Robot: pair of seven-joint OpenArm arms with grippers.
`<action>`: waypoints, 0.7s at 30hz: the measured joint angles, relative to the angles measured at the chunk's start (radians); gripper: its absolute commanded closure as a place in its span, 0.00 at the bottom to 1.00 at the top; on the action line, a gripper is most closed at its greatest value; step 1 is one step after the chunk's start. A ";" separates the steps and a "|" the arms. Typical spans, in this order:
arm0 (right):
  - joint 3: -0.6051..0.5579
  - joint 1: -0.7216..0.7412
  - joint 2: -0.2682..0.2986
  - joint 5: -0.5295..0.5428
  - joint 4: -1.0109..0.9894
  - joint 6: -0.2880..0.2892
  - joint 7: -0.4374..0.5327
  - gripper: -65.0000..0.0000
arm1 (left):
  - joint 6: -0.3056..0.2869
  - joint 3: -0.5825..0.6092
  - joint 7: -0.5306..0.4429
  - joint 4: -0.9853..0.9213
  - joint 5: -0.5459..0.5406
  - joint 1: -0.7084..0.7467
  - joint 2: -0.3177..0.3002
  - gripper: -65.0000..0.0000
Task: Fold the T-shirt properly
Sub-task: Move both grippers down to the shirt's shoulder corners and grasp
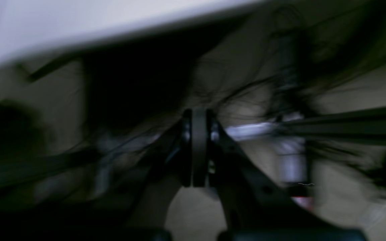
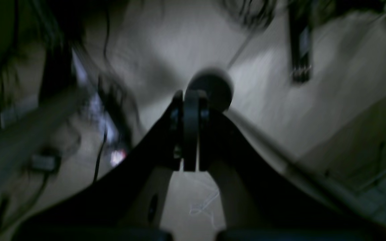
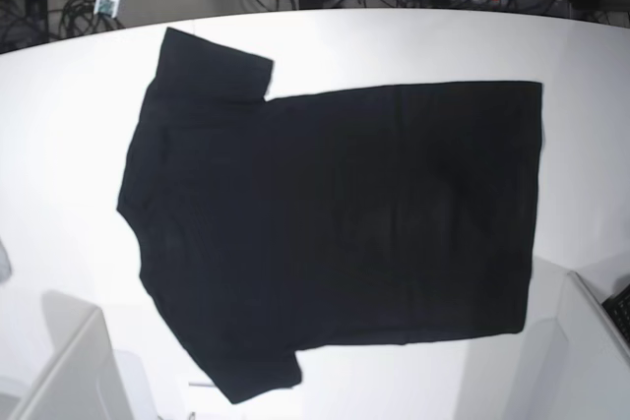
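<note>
Surface: white table, cables on the floor past its far edge.
Left gripper: jaws clenched, grasping nothing, off the table.
Right gripper: jaws clenched, empty.
T-shirt: black, spread flat mid-table, plain side up, sleeves toward the far and near edges.

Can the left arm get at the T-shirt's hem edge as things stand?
Probably yes. The T-shirt lies flat and uncovered on the white table, its hem on the right arm's side with nothing on it. The left hand is shut, so it must open first.
</note>
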 measured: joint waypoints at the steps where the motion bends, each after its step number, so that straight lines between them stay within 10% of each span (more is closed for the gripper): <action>1: 0.014 0.001 0.000 0.001 0.047 -0.001 -0.021 1.00 | -0.005 -0.011 0.009 0.040 -0.002 0.023 0.010 1.00; 13: 0.005 0.173 -0.048 0.011 0.311 -0.002 -0.064 1.00 | 0.000 -0.134 0.000 0.246 -0.002 0.002 0.012 1.00; 19: -0.042 0.184 -0.045 0.273 0.311 0.000 -0.078 1.00 | 0.009 -0.180 0.000 0.246 -0.005 -0.069 0.047 1.00; 21: -0.040 0.187 -0.022 0.377 0.312 -0.001 -0.111 0.86 | 0.010 -0.191 0.002 0.246 -0.006 -0.072 0.056 1.00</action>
